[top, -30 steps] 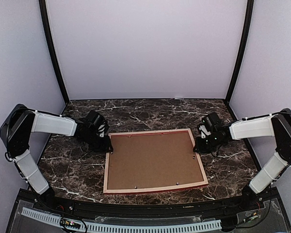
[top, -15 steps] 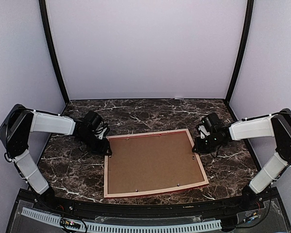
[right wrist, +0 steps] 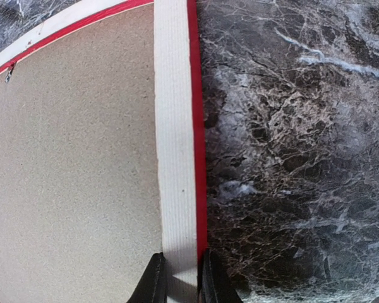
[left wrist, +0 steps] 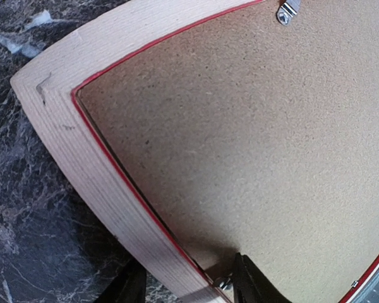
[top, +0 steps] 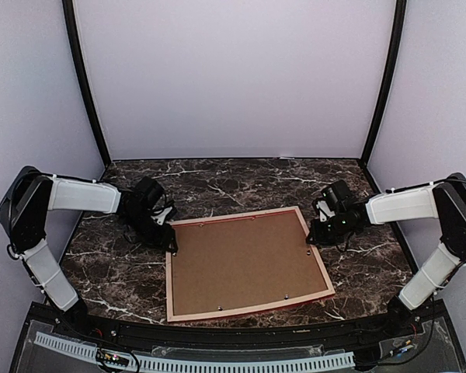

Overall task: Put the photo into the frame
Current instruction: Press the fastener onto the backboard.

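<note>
Jaws of left gripper (left wrist: 183, 285) are standing loosely apart around upper-left corner rail of frame (top: 248, 305), lying back-up holding brown backing board (top: 245, 260) mid-picture on marble table (top: 233, 183), while right gripper (right wrist: 180, 281) is pinching its right rail.

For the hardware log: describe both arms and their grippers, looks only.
The left arm and right arm each have white tubular links between bulky black joint housings, with thin black cables alongside. The left gripper and right gripper are black, with flat matte-black fingers.
</note>
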`<move>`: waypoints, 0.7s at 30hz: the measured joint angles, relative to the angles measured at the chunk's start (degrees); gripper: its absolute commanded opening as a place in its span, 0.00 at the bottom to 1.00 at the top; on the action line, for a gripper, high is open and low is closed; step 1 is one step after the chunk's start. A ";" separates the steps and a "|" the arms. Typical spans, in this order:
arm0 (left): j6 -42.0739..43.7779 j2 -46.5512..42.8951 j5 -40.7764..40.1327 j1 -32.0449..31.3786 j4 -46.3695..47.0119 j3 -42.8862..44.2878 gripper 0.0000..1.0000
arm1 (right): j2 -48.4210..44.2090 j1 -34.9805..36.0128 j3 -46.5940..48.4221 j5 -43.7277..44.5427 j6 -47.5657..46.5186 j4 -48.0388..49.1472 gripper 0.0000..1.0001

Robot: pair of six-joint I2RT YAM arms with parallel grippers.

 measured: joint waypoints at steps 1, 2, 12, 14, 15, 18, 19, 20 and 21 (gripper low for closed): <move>0.22 0.00 0.00 0.15 -0.20 0.02 0.51 | 0.00 0.00 0.00 -0.04 0.00 -0.02 0.00; 0.42 0.00 0.02 0.33 -0.42 0.07 0.53 | 0.02 0.00 0.00 -0.09 0.00 0.00 0.00; 1.77 -0.28 0.42 1.55 -1.95 0.42 0.73 | 0.13 0.00 0.00 -0.50 0.00 0.22 0.00; 1.84 -0.74 0.37 1.77 -2.99 0.42 0.77 | 0.22 0.00 0.07 -0.55 0.00 0.22 0.00; 1.92 -1.01 0.39 1.88 -3.50 0.42 0.78 | 0.24 0.00 0.07 -0.55 0.00 0.22 0.00; 1.97 -2.40 0.66 1.92 -4.92 0.42 0.80 | 0.35 0.00 0.17 -0.66 0.00 0.22 0.00; 1.99 -3.04 0.81 1.92 -5.22 0.42 0.80 | 0.37 0.00 0.17 -0.68 0.00 0.26 0.00; 1.99 -3.41 0.85 1.92 -5.42 0.42 0.80 | 0.37 0.00 0.20 -0.70 0.00 0.26 0.00; 1.97 -3.82 0.94 1.92 -5.70 0.42 0.80 | 0.39 0.00 0.20 -0.70 0.00 0.26 0.00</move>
